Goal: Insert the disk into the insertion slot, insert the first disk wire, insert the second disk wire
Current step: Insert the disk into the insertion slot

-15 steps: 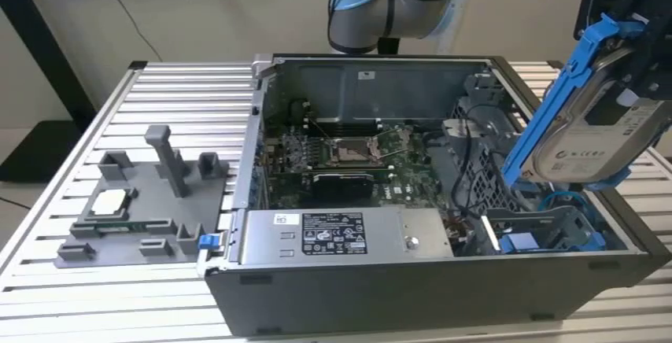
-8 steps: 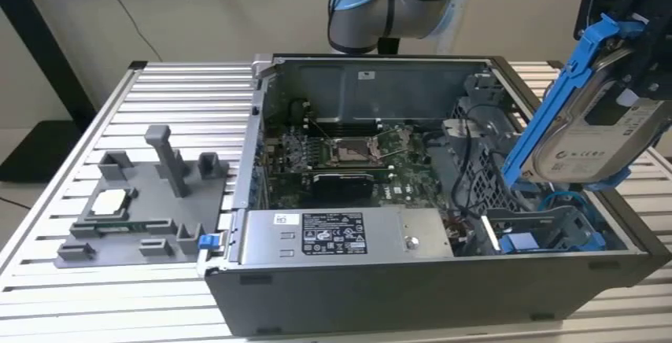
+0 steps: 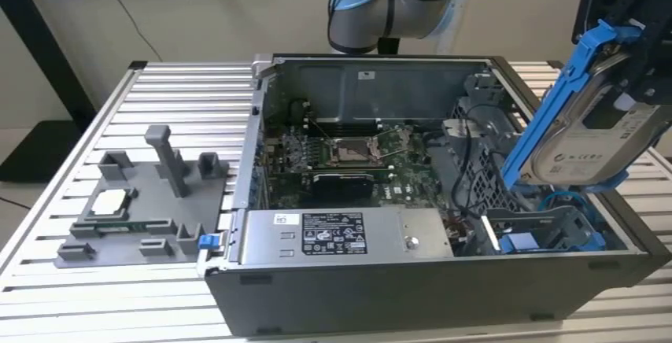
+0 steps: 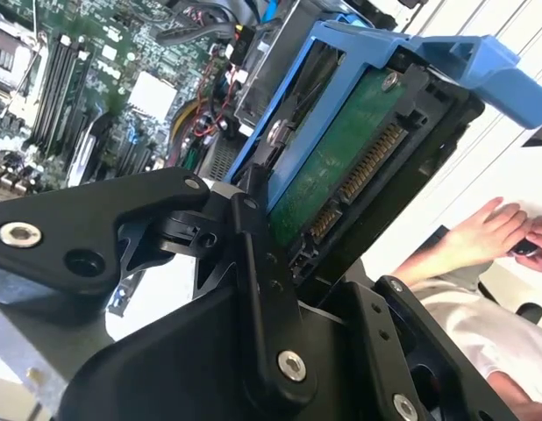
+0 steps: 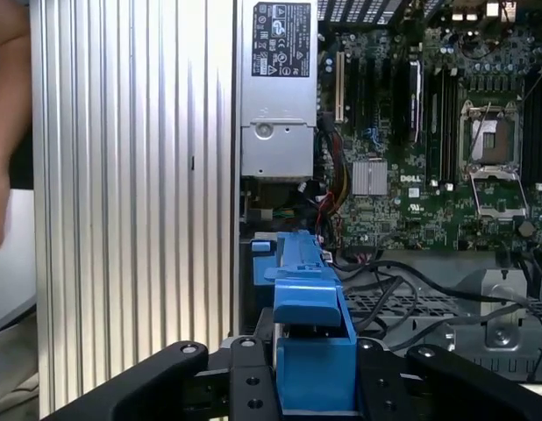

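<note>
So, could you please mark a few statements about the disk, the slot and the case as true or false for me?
1. The jaws hold the disk in its blue carrier. True.
2. The disk lies flat, seated in the slot. False: it hangs tilted above the slot, not yet in.
3. In the exterior view, the power supply sits along the near side of the case. True.
4. The grey fixture stands at the exterior view's right of the case. False: it stands at the exterior view's left, on the table.
5. A person's hand shows in the second wrist view. True.
</note>
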Motion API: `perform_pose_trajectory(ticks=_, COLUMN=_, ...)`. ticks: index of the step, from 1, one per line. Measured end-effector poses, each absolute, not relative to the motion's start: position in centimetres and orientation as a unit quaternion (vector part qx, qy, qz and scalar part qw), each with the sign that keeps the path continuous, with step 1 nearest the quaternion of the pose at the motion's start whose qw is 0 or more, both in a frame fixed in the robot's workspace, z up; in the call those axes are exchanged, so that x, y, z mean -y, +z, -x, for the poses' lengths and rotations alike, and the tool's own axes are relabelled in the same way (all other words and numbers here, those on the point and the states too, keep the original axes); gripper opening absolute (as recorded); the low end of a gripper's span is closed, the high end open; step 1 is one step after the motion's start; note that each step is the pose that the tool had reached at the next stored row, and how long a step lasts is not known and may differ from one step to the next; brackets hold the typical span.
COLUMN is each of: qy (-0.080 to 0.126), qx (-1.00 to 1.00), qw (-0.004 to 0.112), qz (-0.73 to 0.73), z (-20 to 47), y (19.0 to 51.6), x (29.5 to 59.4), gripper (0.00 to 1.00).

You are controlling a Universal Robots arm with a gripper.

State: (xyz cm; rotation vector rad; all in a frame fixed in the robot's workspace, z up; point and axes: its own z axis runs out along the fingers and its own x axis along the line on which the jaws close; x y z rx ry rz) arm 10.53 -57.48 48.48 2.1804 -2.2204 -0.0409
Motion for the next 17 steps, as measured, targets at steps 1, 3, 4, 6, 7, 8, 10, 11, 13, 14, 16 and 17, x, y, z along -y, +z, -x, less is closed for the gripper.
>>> perform_pose_trajectory(ticks=1, qy=-0.013, qx=0.713, qw=0.015, qz=-0.701, z=-10.5, y=48.4, x=57.5, gripper=0.00)
perform_pose_trajectory(ticks=3, qy=-0.013, qx=0.713, qw=0.015, qz=-0.701, z=-10.7, y=48.2, x=57.5, gripper=0.00)
perform_pose_trajectory(ticks=4, qy=-0.013, qx=0.713, qw=0.015, qz=-0.701, z=-10.7, y=48.0, x=57.5, gripper=0.00)
perform_pose_trajectory(ticks=6, qy=-0.013, qx=0.713, qw=0.015, qz=-0.701, z=-10.9, y=47.7, x=57.5, gripper=0.00)
perform_pose_trajectory(ticks=7, qy=-0.013, qx=0.713, qw=0.015, qz=-0.701, z=-11.1, y=47.5, x=57.5, gripper=0.00)
perform_pose_trajectory(ticks=8, qy=-0.014, qx=0.713, qw=0.015, qz=-0.701, z=-11.2, y=47.4, x=57.5, gripper=0.00)
perform_pose_trajectory(ticks=10, qy=-0.014, qx=0.713, qw=0.014, qz=-0.701, z=-11.4, y=47.0, x=57.5, gripper=0.00)
perform_pose_trajectory(ticks=11, qy=-0.014, qx=0.713, qw=0.014, qz=-0.701, z=-11.5, y=46.8, x=57.5, gripper=0.00)
perform_pose_trajectory(ticks=13, qy=-0.014, qx=0.713, qw=0.014, qz=-0.701, z=-11.6, y=46.5, x=57.5, gripper=0.00)
perform_pose_trajectory(ticks=14, qy=-0.014, qx=0.713, qw=0.014, qz=-0.701, z=-11.7, y=46.3, x=57.5, gripper=0.00)
perform_pose_trajectory(ticks=16, qy=-0.015, qx=0.713, qw=0.013, qz=-0.701, z=-11.7, y=45.9, x=57.5, gripper=0.00)
perform_pose_trajectory(ticks=17, qy=-0.015, qx=0.713, qw=0.013, qz=-0.701, z=-11.7, y=45.7, x=57.5, gripper=0.00)
